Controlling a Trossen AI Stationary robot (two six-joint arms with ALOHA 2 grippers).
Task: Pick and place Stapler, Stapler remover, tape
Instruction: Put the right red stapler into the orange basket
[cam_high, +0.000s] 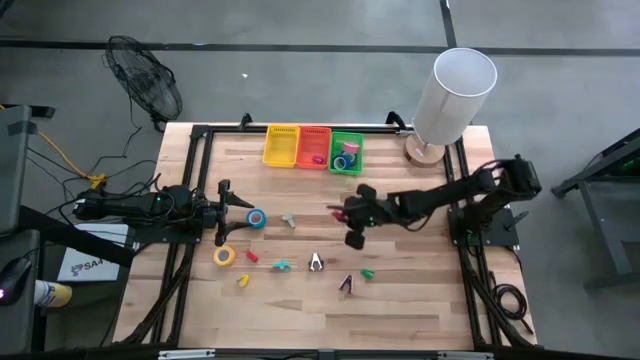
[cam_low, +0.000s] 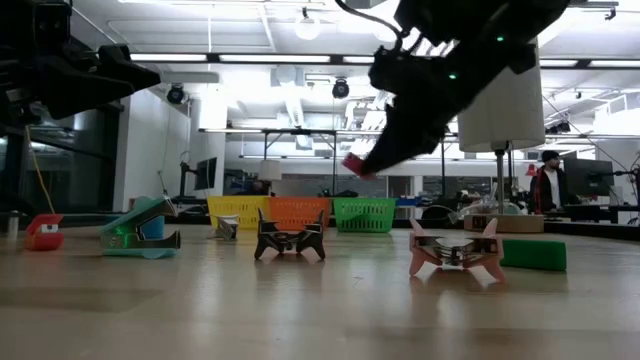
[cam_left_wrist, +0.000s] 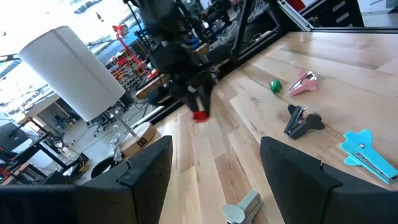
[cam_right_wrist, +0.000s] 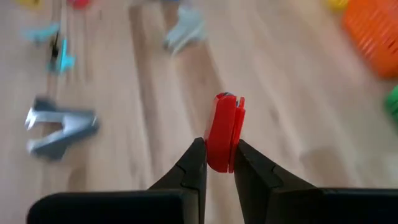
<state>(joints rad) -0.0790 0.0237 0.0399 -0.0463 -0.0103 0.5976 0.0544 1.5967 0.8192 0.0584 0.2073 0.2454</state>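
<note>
A small red stapler (cam_right_wrist: 224, 127) hangs above the middle of the table, with my right gripper (cam_right_wrist: 219, 158) shut on it; it also shows in the high view (cam_high: 334, 210) and the low view (cam_low: 354, 164). My left gripper (cam_high: 232, 212) waits open and level at the table's left. A blue tape roll (cam_high: 256, 218) lies flat just in front of it. A yellow tape roll (cam_high: 224, 256) lies nearer the front. More tape rolls lie in the green basket (cam_high: 346, 152). Stapler removers in grey (cam_high: 316, 262), pink (cam_high: 346, 284) and teal (cam_high: 283, 265) rest on the wood. My right gripper pinches the red stapler's two flat sides at its near end (cam_right_wrist: 219, 163) between its two fingertips. The fingers slant down from the table's right side. The stapler stands on edge, sticks out past the fingertips and is lifted clear of the table.
Yellow (cam_high: 282, 146) and orange (cam_high: 314, 146) baskets stand beside the green one at the far edge. Small red (cam_high: 252, 256), yellow (cam_high: 242, 280), green (cam_high: 367, 272) and grey (cam_high: 289, 221) staplers lie scattered. A white lamp (cam_high: 455, 90) stands far right. A person (cam_low: 545, 185) is in the room behind.
</note>
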